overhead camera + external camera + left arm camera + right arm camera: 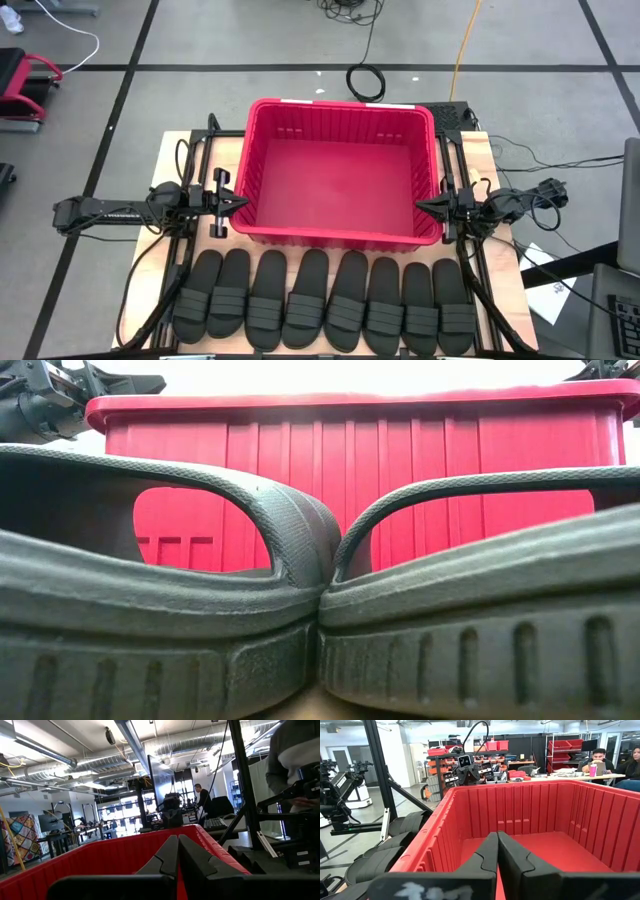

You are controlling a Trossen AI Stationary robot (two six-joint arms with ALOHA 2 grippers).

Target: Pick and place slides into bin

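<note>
Several black slides [325, 305] lie side by side, soles down, in a row along the table's near edge; two of them [160, 590] fill the low view. Behind them stands the red bin [340, 175], with nothing showing inside it. My left gripper [242, 203] is shut and hovers with its fingertips over the bin's left rim, pointing across the bin. My right gripper [420, 207] is shut with its fingertips over the bin's right rim, pointing across the bin [545, 820]. Neither holds anything.
The wooden table top [175, 160] is bare at the far left and far right of the bin. Black frame rails [190, 170] run along both sides. Cables [365, 80] lie on the floor beyond. People sit and stand in the room behind.
</note>
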